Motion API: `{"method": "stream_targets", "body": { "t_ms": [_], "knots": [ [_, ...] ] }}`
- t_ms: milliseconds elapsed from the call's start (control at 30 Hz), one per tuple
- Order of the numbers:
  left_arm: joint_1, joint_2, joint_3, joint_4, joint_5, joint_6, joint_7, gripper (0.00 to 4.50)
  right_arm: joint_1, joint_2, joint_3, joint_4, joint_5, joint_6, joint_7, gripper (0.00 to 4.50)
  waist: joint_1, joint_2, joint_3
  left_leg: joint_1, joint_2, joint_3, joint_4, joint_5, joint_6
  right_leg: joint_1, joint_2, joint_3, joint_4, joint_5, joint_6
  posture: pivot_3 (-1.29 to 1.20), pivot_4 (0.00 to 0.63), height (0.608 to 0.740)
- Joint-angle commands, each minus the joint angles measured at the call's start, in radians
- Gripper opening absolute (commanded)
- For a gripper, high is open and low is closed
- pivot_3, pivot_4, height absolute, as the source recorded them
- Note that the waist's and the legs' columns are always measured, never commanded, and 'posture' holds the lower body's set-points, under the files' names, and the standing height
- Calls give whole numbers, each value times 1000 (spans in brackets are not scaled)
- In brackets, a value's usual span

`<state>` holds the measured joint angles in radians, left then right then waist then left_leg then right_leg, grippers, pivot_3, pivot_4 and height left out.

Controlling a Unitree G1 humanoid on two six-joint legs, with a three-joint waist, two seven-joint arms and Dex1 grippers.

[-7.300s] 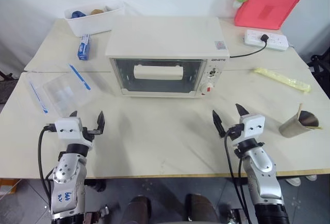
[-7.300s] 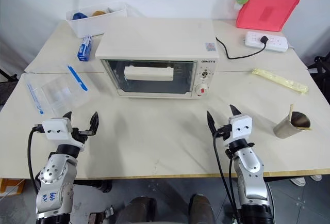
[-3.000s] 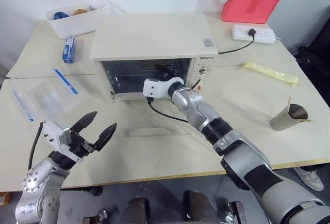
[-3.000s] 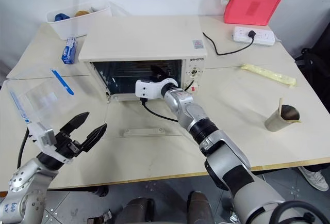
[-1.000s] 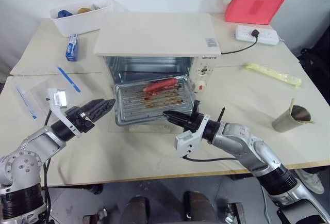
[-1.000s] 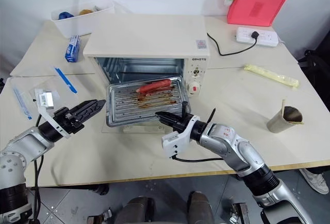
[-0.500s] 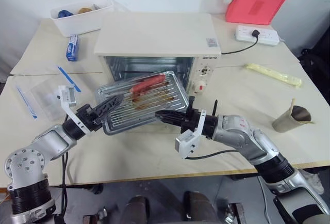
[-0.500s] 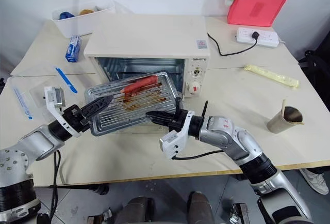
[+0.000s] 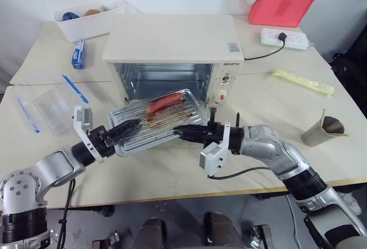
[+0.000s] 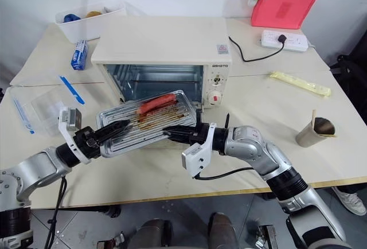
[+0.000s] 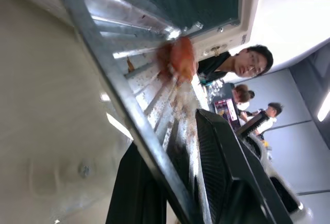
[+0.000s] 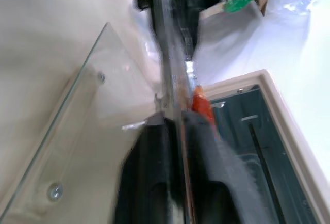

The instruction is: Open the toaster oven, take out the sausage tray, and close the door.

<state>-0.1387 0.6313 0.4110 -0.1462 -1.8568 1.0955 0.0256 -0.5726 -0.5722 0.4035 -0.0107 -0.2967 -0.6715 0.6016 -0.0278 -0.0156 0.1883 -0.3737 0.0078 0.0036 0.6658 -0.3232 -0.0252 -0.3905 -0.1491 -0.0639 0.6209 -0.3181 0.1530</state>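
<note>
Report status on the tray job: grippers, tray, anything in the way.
Left gripper and right gripper both clamp the sausage tray rim. Tray out, above the open door. Nothing blocking.

The sausage tray (image 9: 155, 121) is shiny ridged metal, the toaster oven (image 9: 172, 39) matt cream-white, its door (image 12: 77, 146) clear glass.

Sausage tray (image 9: 157, 121) btwn left gripper (image 9: 127, 128) & right gripper (image 9: 184, 131); toaster oven (image 9: 175, 54) just behind both.
</note>
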Motion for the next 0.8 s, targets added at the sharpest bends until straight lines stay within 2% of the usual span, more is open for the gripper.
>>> {"method": "stream_targets", "body": {
  "t_ms": [33,200,333,467,567,700,767,800],
  "knots": [
    [50,8,53,-31,-109,-61,13,576,44,-67,-63,-20,113,-17,48,1725,2,0,0,0,0,0,0,0,0,0,0,0,0,0,0,0,150,740],
    [180,-24,163,-94,-115,-89,-68,576,134,-177,-154,20,214,-29,93,3359,3,0,0,0,0,2,0,0,0,1,0,0,-2,0,0,0,150,740],
    [322,-69,246,-157,-115,-152,-107,576,204,-241,-219,105,251,-21,116,3359,1,0,0,1,0,7,0,0,0,2,0,0,-3,0,-1,0,150,740],
    [414,-103,280,-218,-103,-206,-158,576,229,-256,-246,159,262,-27,135,3359,2,0,0,3,1,9,0,0,0,6,1,-1,-10,-1,-1,0,150,740],
    [517,-192,321,-285,-12,-285,-216,576,228,-220,-272,247,301,12,127,2775,2,0,0,5,1,9,0,-1,1,9,1,-1,-12,0,-2,0,150,740],
    [590,-298,348,-353,74,-396,-288,576,213,-156,-250,355,341,20,180,1431,2,0,0,6,2,8,0,-2,3,13,1,-3,-17,0,-3,0,150,740],
    [596,-324,352,-353,86,-438,-289,576,202,-126,-241,374,372,58,225,619,5,0,0,6,2,8,1,-2,3,13,1,-4,-17,0,-3,0,150,740],
    [598,-331,352,-350,88,-453,-286,576,194,-113,-238,385,375,59,239,349,7,0,0,6,2,8,1,-2,3,13,1,-4,-17,0,-3,0,150,740]
  ]
}}
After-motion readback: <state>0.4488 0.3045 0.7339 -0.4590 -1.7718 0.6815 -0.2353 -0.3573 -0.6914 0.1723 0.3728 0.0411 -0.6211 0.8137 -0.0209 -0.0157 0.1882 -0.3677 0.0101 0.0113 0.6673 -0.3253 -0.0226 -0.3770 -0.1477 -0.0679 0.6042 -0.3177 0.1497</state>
